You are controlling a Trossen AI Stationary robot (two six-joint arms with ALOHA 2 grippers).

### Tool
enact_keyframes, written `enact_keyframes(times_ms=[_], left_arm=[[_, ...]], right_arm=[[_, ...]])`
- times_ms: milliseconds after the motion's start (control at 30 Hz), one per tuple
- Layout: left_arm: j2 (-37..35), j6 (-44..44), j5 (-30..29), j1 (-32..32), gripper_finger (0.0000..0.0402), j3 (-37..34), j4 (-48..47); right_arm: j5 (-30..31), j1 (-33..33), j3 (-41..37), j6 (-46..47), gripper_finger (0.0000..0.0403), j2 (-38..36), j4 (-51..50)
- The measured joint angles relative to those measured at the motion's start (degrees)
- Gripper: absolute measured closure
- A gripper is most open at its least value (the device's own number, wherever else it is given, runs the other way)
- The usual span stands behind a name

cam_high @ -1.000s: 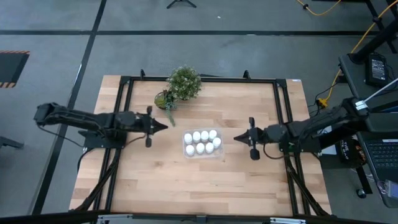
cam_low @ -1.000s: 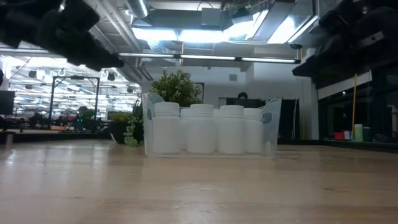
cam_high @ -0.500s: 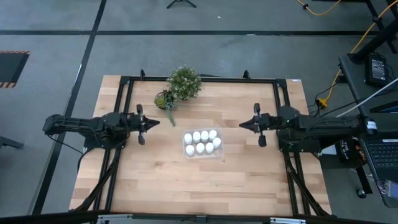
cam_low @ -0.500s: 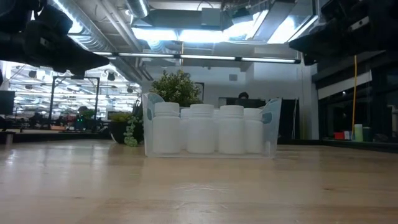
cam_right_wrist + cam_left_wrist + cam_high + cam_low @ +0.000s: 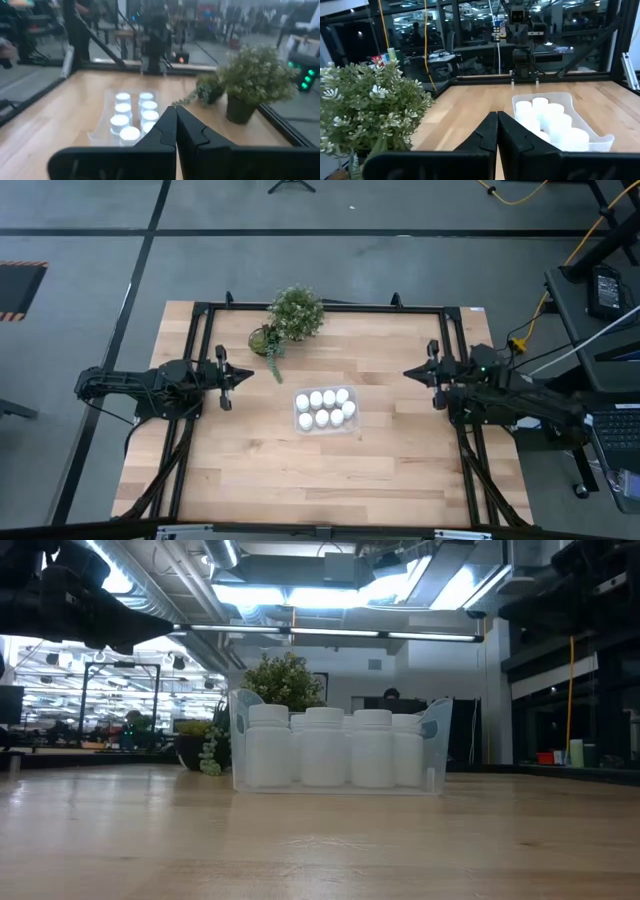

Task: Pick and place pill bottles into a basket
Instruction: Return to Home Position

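Several white pill bottles (image 5: 322,408) stand upright in two rows inside the clear basket (image 5: 300,427) at the table's middle; they also show in the low view (image 5: 325,747). My left gripper (image 5: 248,375) is shut and empty, left of the basket, raised above the table. My right gripper (image 5: 408,372) is shut and empty, right of the basket. In the left wrist view the shut fingers (image 5: 497,120) point at the basket (image 5: 600,143); in the right wrist view the fingers (image 5: 176,114) point at the bottles (image 5: 131,116).
A small potted green plant (image 5: 295,313) stands at the table's far side, with a smaller pot (image 5: 264,340) beside it. A black frame (image 5: 320,307) runs around the tabletop. Bare wood (image 5: 320,475) lies near the basket's near side.
Both arms have drawn back from the basket: my left gripper toward the table's left edge, my right gripper toward the right edge and a little toward the far edge. Both stay shut. The bottles and basket have not moved.
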Motion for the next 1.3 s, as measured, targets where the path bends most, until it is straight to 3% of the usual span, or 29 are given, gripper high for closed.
enact_keyframes(times_ms=[267, 400, 567, 800, 1067, 1300], left_arm=[[0.0, -5.2, 0.0, 0.0, 0.0399, 0.0, 0.0], [0.0, -7.0, -0.6, 0.0, 0.0400, 0.0, 0.1], [0.2, -7.3, -6.4, 0.0, 0.0399, 0.0, 0.7], [0.4, -8.5, -5.9, 0.0, 0.0398, 0.0, 0.7], [0.6, -2.7, -19.0, 0.0, 0.0398, 0.0, 1.4], [0.6, -2.4, -20.5, 0.0, 0.0397, 0.0, 1.4]], right_arm=[[-0.9, -0.1, -11.3, 2.5, 0.0403, -5.5, 15.3], [-0.8, -0.1, -11.0, 1.3, 0.0403, -5.4, 15.4], [-0.7, -0.1, -11.0, 1.1, 0.0402, -5.4, 17.5], [-0.7, -0.1, -11.0, 4.0, 0.0387, -5.4, 15.8], [-0.7, -0.1, -11.0, 10.3, 0.0383, -5.4, 15.1], [-0.7, -0.1, -11.0, 10.2, 0.0382, -5.4, 15.1]])
